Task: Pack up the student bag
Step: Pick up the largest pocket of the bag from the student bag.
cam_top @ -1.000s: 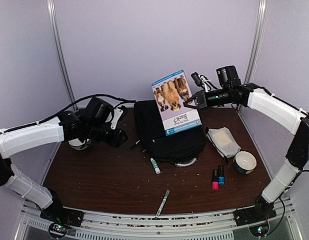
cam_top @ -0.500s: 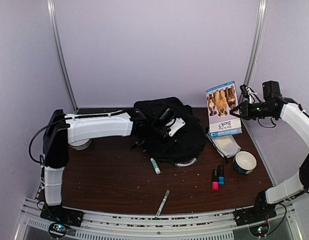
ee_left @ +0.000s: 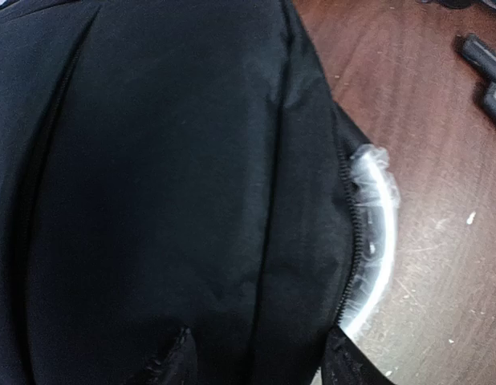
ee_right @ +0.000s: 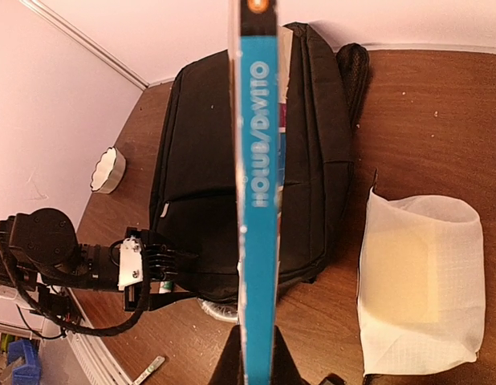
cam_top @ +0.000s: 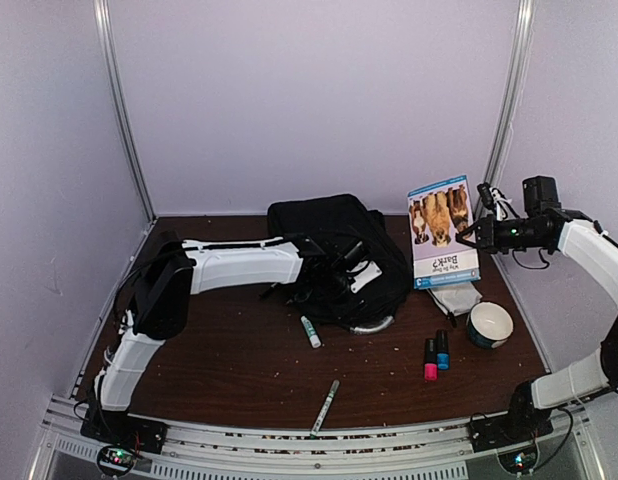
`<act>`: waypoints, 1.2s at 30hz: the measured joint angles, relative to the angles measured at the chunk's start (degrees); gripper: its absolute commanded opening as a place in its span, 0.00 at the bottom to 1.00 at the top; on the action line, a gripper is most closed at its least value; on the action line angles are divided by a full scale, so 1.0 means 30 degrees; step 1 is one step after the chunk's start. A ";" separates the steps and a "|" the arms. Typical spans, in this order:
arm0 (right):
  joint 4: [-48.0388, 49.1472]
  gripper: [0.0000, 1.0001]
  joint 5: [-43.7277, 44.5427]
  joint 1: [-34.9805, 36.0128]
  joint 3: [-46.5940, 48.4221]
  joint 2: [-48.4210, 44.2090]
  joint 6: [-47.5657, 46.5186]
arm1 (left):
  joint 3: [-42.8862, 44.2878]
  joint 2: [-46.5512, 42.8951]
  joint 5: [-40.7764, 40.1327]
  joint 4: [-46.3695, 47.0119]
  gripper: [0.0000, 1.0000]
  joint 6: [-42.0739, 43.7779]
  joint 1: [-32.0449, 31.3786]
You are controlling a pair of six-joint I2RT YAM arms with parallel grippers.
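The student bag (cam_top: 334, 250) is a large black backpack lying flat at the back middle of the table, its grey loop handle (cam_top: 374, 325) toward the front. My left gripper (cam_top: 349, 280) hangs low over the bag's near part. In the left wrist view its fingers (ee_left: 177, 362) stand apart, open, with black bag fabric (ee_left: 168, 176) under and between them and the handle (ee_left: 376, 233) to the right. My right gripper (ee_right: 258, 365) is shut on a blue-spined picture book (ee_right: 258, 160), held upright in the air right of the bag (ee_right: 208, 160); the book's cover (cam_top: 444, 232) shows dogs.
A white napkin packet (cam_top: 454, 292) lies under the book, a white cup (cam_top: 489, 324) sits near the right edge. Pink and blue small bottles (cam_top: 435, 358), a green-capped white stick (cam_top: 310, 331) and a pen (cam_top: 325, 405) lie in front of the bag. A small white bowl (ee_right: 107, 170) sits far left.
My left arm swung in from the table's left side onto the bag and its jaws widened. My right arm carried the book from above the bag to its right.
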 measured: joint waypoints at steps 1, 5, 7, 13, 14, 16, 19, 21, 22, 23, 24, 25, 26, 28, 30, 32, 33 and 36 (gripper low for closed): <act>0.0051 0.00 -0.0015 0.0000 -0.0007 0.0000 0.0007 | 0.0153 0.0066 -0.0364 -0.0080 0.52 -0.0080 -0.0022; 0.0109 0.00 -0.0015 0.0000 -0.0007 0.0000 0.0000 | 0.0852 0.0459 -0.1989 -0.0408 0.45 -0.0510 -0.0153; 0.0102 0.00 -0.0022 0.0000 -0.0007 0.0000 -0.0007 | 0.1428 0.0882 -0.2834 -0.0750 0.40 -0.0758 -0.0189; 0.0051 0.00 -0.0007 0.0000 -0.0007 0.0000 -0.0051 | 0.1770 0.1158 -0.3985 -0.0998 0.03 -0.0962 -0.0233; 0.0044 0.00 -0.0007 0.0000 -0.0007 0.0000 -0.0058 | 0.1800 0.1158 -0.4080 -0.1035 0.00 -0.0889 -0.0233; -0.0015 0.00 -0.0015 0.0000 -0.0007 0.0000 -0.0102 | 0.1829 0.1158 -0.4364 -0.1056 0.00 -0.0903 -0.0226; -0.0466 0.00 -0.0015 0.0000 0.0073 0.0000 -0.0415 | 0.1829 0.1158 -0.4641 -0.1064 0.00 -0.0991 -0.0226; -0.0962 0.00 -0.0022 0.0000 0.0306 0.0000 -0.0525 | 0.1829 0.1122 -0.4765 -0.1056 0.00 -0.1056 -0.0226; -0.1413 0.00 -0.0066 0.0000 0.0605 0.0007 -0.0517 | 0.1821 0.1071 -0.4830 -0.1056 0.00 -0.1122 -0.0226; -0.1705 0.00 -0.0168 0.0000 0.0882 0.0007 -0.0488 | 0.1821 0.1005 -0.4881 -0.1049 0.00 -0.1195 -0.0219; -0.2069 0.00 -0.0364 0.0000 0.1319 0.0007 -0.0393 | 0.1814 0.0867 -0.4947 -0.1042 0.00 -0.1268 -0.0219; -0.2295 0.00 -0.0517 0.0007 0.1683 0.0007 -0.0306 | 0.1792 0.0714 -0.4998 -0.1035 0.00 -0.1348 -0.0219; -0.2448 0.00 -0.0699 0.0007 0.2084 0.0000 -0.0080 | 0.1734 0.0430 -0.5078 -0.0976 0.00 -0.1464 -0.0219; -0.2470 0.00 -0.1217 0.0051 0.2652 -0.0036 0.0444 | 0.1566 -0.0233 -0.5238 -0.0816 0.00 -0.1676 -0.0204; -0.2280 0.00 -0.2098 0.0102 0.2739 -0.0080 0.1180 | 0.1326 -0.1180 -0.5442 -0.0415 0.00 -0.1902 -0.0131; -0.2091 0.00 -0.3075 0.0160 0.2543 0.0007 0.2091 | 0.1239 -0.2062 -0.5625 0.0131 0.00 -0.2157 0.0015; -0.1872 0.00 -0.3461 0.0204 0.2310 0.0044 0.2477 | 0.1239 -0.2477 -0.5683 0.0474 0.00 -0.2302 0.0131; -0.1231 0.00 -0.4554 0.0401 0.1144 0.0117 0.3745 | 0.1268 -0.3198 -0.5719 0.1027 0.00 -0.2667 0.0474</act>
